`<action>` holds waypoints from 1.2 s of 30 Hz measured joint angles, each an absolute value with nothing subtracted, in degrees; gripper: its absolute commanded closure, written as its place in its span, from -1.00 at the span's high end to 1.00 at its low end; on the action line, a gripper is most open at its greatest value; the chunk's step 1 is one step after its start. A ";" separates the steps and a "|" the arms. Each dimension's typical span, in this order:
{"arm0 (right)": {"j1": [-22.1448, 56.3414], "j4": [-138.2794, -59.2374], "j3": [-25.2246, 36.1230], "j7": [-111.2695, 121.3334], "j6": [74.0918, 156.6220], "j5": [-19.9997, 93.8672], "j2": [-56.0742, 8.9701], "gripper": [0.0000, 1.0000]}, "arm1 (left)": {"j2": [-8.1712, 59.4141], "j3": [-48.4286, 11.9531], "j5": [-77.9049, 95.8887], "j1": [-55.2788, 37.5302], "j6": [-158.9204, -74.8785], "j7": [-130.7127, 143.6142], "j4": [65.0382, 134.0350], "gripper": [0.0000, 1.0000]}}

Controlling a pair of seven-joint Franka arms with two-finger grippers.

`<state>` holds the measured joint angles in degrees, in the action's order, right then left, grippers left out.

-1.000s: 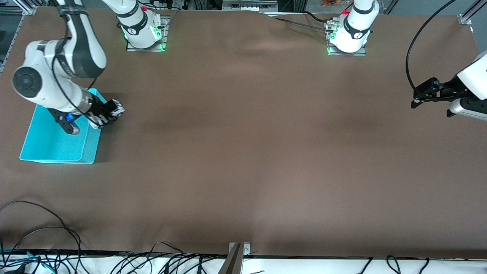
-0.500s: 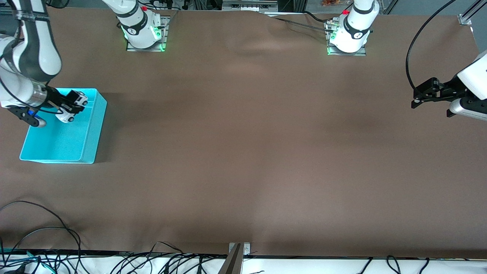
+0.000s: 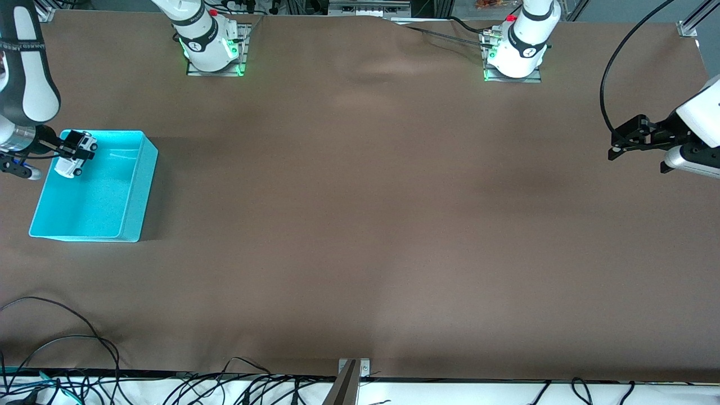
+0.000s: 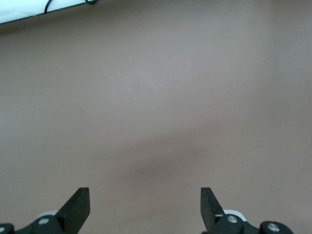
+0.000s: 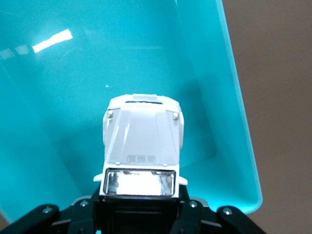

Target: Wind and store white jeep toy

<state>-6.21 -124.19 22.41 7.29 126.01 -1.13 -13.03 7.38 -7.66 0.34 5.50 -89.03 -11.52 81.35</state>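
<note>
My right gripper [image 3: 72,153] is shut on the white jeep toy [image 3: 74,159] and holds it over the corner of the turquoise bin [image 3: 134,191] at the back left in the front view. In the right wrist view the jeep [image 5: 142,141] points away from the wrist, with the bin's floor [image 5: 63,112] under it. My left gripper [image 3: 615,149] is open and empty, waiting above the bare table at the left arm's end. Its two black fingertips [image 4: 78,207] show wide apart in the left wrist view.
The bin stands on the brown table cloth [image 3: 360,214] at the right arm's end. Black cables [image 3: 67,349] lie along the table's edge nearest the front camera. A metal bracket [image 3: 349,382] sits at the middle of that edge.
My right gripper has carried the jeep from beside the bin's rim to over the bin's inside, toward the right arm's end. The left arm has not moved.
</note>
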 measured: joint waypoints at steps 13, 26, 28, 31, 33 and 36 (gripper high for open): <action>-7.88 -124.40 22.33 8.75 133.92 -1.13 -23.95 -1.00 | 7.38 -7.66 0.34 5.53 -89.03 -11.52 81.35 1.00; -7.89 -124.54 21.60 8.74 134.41 -1.12 -25.39 0.23 | 7.38 -7.65 0.34 5.54 -89.03 -11.52 81.35 1.00; -7.89 -124.60 21.29 8.68 134.41 -1.12 -25.39 0.78 | 7.38 -7.65 0.34 5.54 -89.03 -11.52 81.35 1.00; -7.89 -124.69 20.95 8.66 134.36 -1.12 -25.40 1.00 | 7.38 -7.65 0.34 5.54 -89.03 -11.52 81.35 1.00; -7.89 -124.77 20.57 8.66 134.30 -1.12 -25.34 1.00 | 7.38 -7.65 0.34 5.54 -89.03 -11.52 81.35 1.00; -7.87 -124.77 19.75 8.63 133.57 -1.11 -24.93 1.00 | 7.40 -7.65 0.34 5.54 -89.03 -11.52 81.35 1.00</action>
<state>-7.87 -124.77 19.75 8.63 133.57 -1.11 -24.93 7.40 -7.65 0.34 5.54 -89.03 -11.52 81.35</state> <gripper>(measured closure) 0.141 0.000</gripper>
